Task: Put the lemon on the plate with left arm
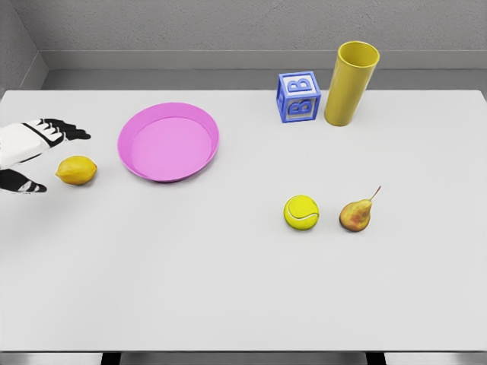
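1. One left hand (34, 156) reaching in at the table's (228, 289) left edge, fingers spread, grasping nothing.
2. Lemon (76, 170) lying just beside it, left of the pink plate (168, 142).
3. Front of table lying bare.

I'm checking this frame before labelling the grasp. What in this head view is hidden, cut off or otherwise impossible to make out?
- Left hand: cut off by the picture's left edge; its arm is unseen.
- Right arm: not in view at all.
- Small yellow lemon: contact with the spread fingers cannot be judged from above.
- Tall yellow cylindrical cup: its inside bottom is hidden by its own wall.
- White table: near edge cropped.
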### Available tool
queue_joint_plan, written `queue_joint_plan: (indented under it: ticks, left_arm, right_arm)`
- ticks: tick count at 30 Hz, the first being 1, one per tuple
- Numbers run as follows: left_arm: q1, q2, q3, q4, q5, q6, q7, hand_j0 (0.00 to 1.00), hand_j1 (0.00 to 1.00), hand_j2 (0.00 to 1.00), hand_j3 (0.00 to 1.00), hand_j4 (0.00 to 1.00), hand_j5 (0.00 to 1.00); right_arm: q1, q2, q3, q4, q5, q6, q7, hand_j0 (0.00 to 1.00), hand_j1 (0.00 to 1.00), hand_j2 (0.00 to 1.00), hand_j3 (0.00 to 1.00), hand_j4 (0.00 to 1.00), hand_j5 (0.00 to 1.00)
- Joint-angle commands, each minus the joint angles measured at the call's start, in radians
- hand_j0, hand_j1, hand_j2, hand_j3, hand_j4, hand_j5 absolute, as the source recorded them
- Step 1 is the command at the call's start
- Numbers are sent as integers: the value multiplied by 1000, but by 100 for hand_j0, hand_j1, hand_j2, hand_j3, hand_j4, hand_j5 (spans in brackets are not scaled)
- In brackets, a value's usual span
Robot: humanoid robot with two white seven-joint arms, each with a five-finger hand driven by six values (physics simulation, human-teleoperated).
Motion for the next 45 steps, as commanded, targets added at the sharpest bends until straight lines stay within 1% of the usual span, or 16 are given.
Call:
queue_joint_plan:
  ticks: [1,2,3,4,6,9,12,15,17,22,24,31,35,39,41,45]
  left_arm:
    - [-6,-5,-119,48,5,1,-5,100,100,100,100,100,100]
    - [-29,-9,-148,66,8,1,-5,100,100,100,100,100,100]
    - [-40,-20,-152,83,5,1,-5,100,100,100,100,100,100]
    - [-42,-20,-152,94,4,1,-5,100,100,100,100,100,100]
    - [-64,-29,-152,169,2,1,-5,100,100,100,100,100,100]
    - [-89,-45,-154,235,-3,1,-5,100,100,100,100,100,100]
    - [-112,-68,-163,275,-7,1,-5,100,100,100,100,100,100]
    - [-129,-95,-166,276,-23,1,-8,100,100,100,100,100,100]
    - [-153,-117,-195,278,-23,1,-8,100,100,100,100,100,100]
    - [-173,-137,-200,302,-26,1,-8,100,100,100,100,100,100]
    - [-187,-140,-200,344,-32,1,-8,100,100,100,100,100,100]
    - [-190,-148,-201,347,-46,1,-8,100,100,100,100,100,100]
    - [-190,-146,-201,365,-49,1,-8,100,100,100,100,100,100]
    - [-201,-148,-203,368,-93,1,-8,82,82,82,82,82,82]
    - [-206,-149,-214,367,-96,1,-8,80,80,80,80,80,80]
    - [-213,-163,-227,370,-96,1,-8,81,81,81,81,81,81]
  right_arm:
    - [0,0,0,0,0,0,0,100,100,100,100,100,100]
    - [0,0,0,0,0,0,0,100,100,100,100,100,100]
    - [0,0,0,0,0,0,0,100,100,100,100,100,100]
    - [0,0,0,0,0,0,0,100,100,100,100,100,100]
    - [0,0,0,0,0,0,0,100,100,100,100,100,100]
    - [0,0,0,0,0,0,0,100,100,100,100,100,100]
    - [0,0,0,0,0,0,0,100,100,100,100,100,100]
    - [0,0,0,0,0,0,0,100,100,100,100,100,100]
    - [0,0,0,0,0,0,0,100,100,100,100,100,100]
    - [0,0,0,0,0,0,0,100,100,100,100,100,100]
    - [0,0,0,0,0,0,0,100,100,100,100,100,100]
    - [0,0,0,0,0,0,0,100,100,100,100,100,100]
    - [0,0,0,0,0,0,0,100,100,100,100,100,100]
    - [0,0,0,0,0,0,0,100,100,100,100,100,100]
    - [0,0,0,0,0,0,0,100,100,100,100,100,100]
    - [0,0,0,0,0,0,0,100,100,100,100,100,100]
